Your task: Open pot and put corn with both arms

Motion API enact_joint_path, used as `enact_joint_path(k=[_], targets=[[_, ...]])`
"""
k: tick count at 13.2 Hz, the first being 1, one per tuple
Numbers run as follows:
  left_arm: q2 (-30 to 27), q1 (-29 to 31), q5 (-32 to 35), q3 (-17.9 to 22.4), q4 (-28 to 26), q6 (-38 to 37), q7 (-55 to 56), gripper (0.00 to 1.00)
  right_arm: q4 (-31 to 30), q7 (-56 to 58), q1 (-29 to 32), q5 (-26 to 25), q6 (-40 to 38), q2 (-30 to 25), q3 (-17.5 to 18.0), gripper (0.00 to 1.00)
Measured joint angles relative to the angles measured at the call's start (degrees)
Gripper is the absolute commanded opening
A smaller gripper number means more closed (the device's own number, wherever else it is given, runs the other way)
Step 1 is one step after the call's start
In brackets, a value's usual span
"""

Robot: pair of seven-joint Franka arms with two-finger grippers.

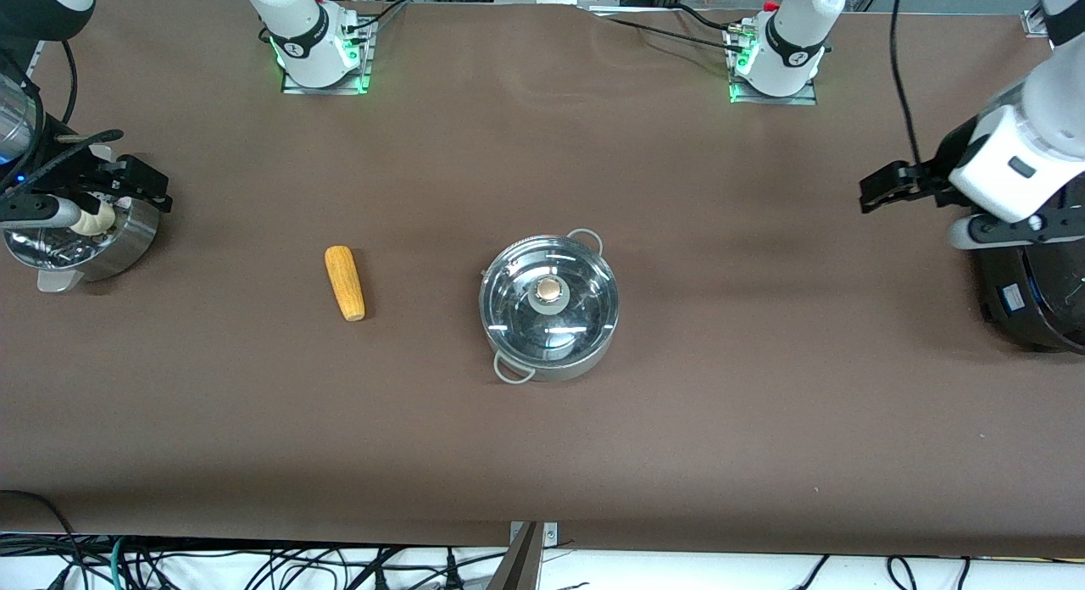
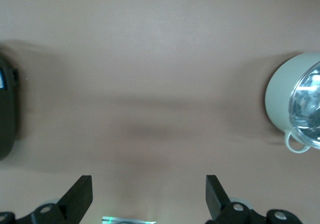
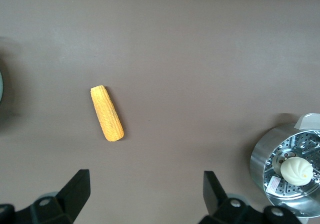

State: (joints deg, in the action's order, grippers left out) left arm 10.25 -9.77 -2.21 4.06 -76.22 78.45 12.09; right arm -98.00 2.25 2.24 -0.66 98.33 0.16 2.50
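The shiny steel pot point(image 1: 585, 368) stands mid-table with its glass lid point(image 1: 551, 327) on and the tan knob point(image 1: 549, 292) on top. It also shows at the edge of the left wrist view point(image 2: 280, 97). The yellow corn point(image 1: 344, 282) lies flat on the table, beside the pot toward the right arm's end, and shows in the right wrist view point(image 3: 107, 113). My right gripper point(image 1: 157, 193) is open and empty above the steamer pot; its jaws frame bare table point(image 3: 146, 189). My left gripper point(image 1: 873, 192) is open and empty, up beside the black cooker point(image 2: 148, 194).
A steel steamer pot point(image 1: 127, 242) with a pale bun point(image 3: 296, 171) in it stands at the right arm's end. A big black cooker point(image 1: 1030, 293) stands at the left arm's end, also seen in the left wrist view point(image 2: 6, 109). The table is covered in brown cloth point(image 1: 729, 437).
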Motion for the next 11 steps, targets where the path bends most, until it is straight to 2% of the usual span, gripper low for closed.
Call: enact_joint_path(k=[2, 6, 11], targets=[[-1.29, 0.93, 0.76, 0.00, -2.17, 0.66, -0.51, 1.00, 0.00, -0.01, 0.00, 0.00, 0.02, 0.00, 0.00, 1.00], [-6.78, 0.96, 1.63, -0.29, -12.96, 7.88, -0.54, 1.00, 0.06, -0.01, 0.00, 0.00, 0.03, 0.00, 0.00, 1.00], [-9.03, 1.42, 1.66, -0.57, -15.68, 8.99, -0.54, 1.00, 0.68, -0.01, 0.00, 0.00, 0.02, 0.00, 0.00, 1.00]])
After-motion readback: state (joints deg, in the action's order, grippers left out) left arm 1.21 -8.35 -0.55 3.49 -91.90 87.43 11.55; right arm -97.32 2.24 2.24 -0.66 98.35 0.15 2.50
